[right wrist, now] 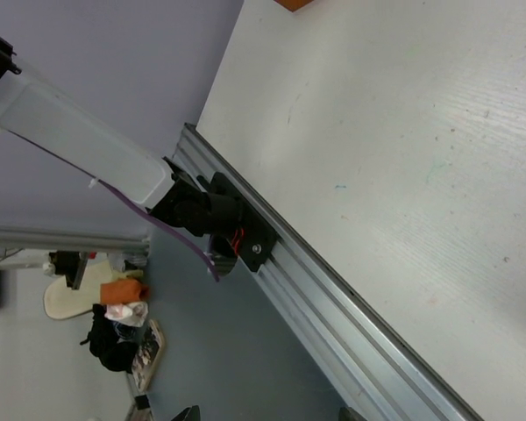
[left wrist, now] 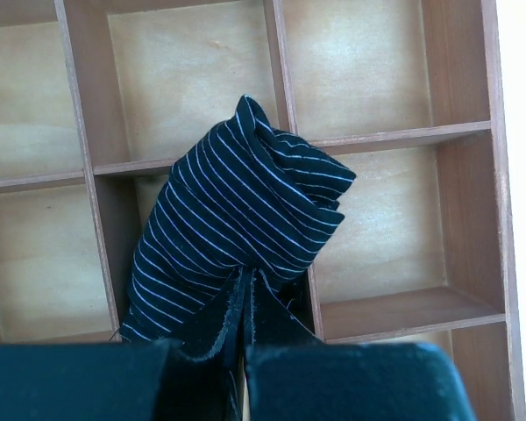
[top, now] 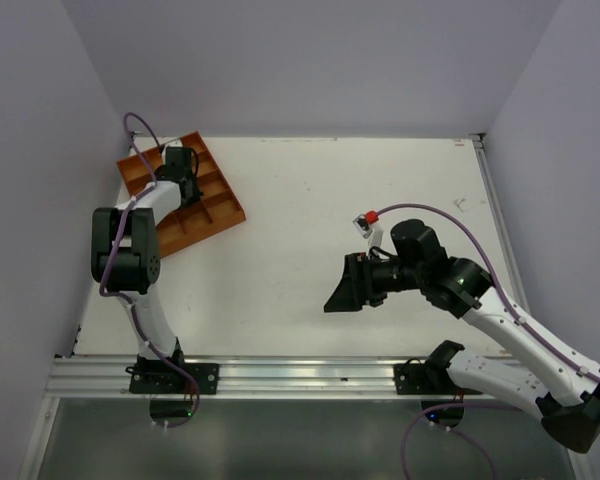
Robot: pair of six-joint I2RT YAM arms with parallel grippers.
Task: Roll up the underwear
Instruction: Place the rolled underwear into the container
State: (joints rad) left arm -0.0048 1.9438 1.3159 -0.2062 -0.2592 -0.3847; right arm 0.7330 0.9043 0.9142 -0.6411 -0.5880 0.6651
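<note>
The left gripper (left wrist: pixel 245 351) is clamped on the underwear (left wrist: pixel 245 210), its 2 fingers pressed together with a fold of the cloth pinched between the tips. From its wrist camera the garment is a bunched, rolled-up bundle of black fabric with thin pale stripes. It extends straight ahead of the fingertips and ends in a blunt, folded top.

Directly beyond the gripper lies a brown wooden tray (left wrist: pixel 394 136) split into square compartments. The bundle covers a spot where the dividers cross, so it overlaps more than 1 compartment. I cannot tell whether it touches the tray or hangs just clear of it. From overhead, the left arm reaches to the far left corner of the bench (top: pixel 310 200), and the gripper's own body hides the cloth in that view.

The right gripper (top: pixel 338 285) is well apart from all this, out over bare bench on the other side and pointing towards the left arm. Its jaws look spread apart with nothing between them. Its wrist camera takes in the white bench top and the metal rail (right wrist: pixel 333 298) along the near edge.
</note>
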